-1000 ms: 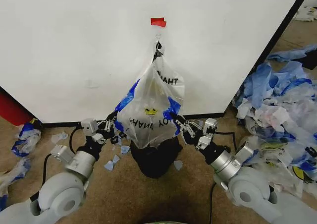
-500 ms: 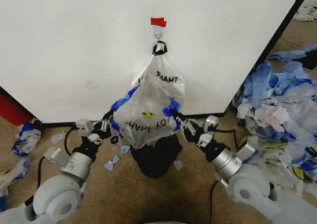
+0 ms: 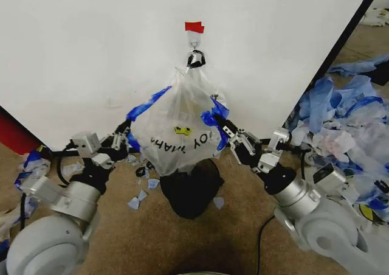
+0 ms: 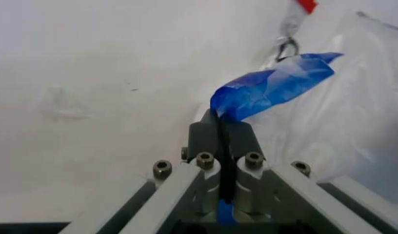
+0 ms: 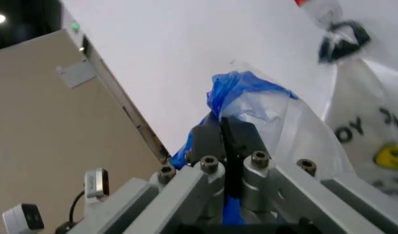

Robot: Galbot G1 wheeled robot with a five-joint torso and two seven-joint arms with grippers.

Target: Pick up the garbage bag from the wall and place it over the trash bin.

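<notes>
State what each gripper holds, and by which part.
Both hold the garbage bag: left gripper and right gripper each pinch a blue handle.

We see the garbage bag (image 3: 176, 126) directly above the trash bin (image 3: 191, 190), the wall (image 3: 91, 56) behind it, scraps (image 3: 346, 129) right of it.

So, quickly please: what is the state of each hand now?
Left hand: closed on a blue handle of the garbage bag.
Right hand: closed on the bag's other blue handle.
</notes>
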